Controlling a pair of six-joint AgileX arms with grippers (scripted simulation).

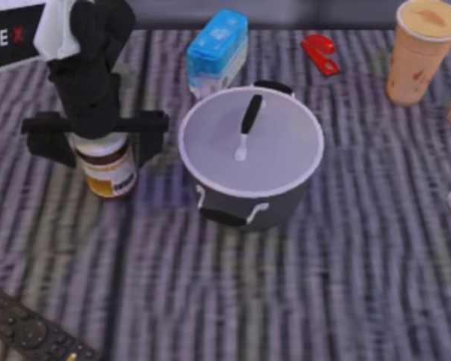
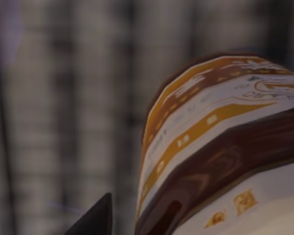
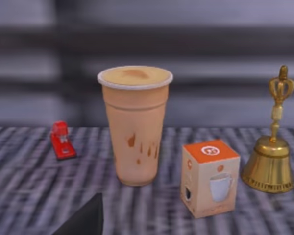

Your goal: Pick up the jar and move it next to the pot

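At the left of the worktop (image 1: 346, 301) the left gripper (image 1: 105, 143) hangs straight over the jar (image 1: 110, 169), its crossbar spread wide to either side of the white lid. The jaws appear to be open around the jar's upper part, though the arm's own bulk hides the fingers in the top view; the left wrist view shows only the label and brown body close up, with one dark finger (image 2: 95, 220) just beside it. The jar stands upright, its long axis vertical and in line with the jaws. Whether its base touches the worktop or is lifted clear, I cannot tell.

To the right of the jaws stands the pot (image 1: 248, 162), near but apart from the jar, with a strip of bare striped cloth between them. That gap is what the coming move turns on: judged from here, a short carry to the right would set the jar beside the pot's wall, and the spread crossbar could foul the lid rim.

Beyond the pot lie a blue box (image 1: 218, 49), a red stapler (image 1: 320, 54) and the tan cup (image 1: 421, 49), none in the way. A remote (image 1: 30, 331) lies nearer the viewer, under the jaws' side. The right arm is out of the top view; its wrist camera faces the cup.
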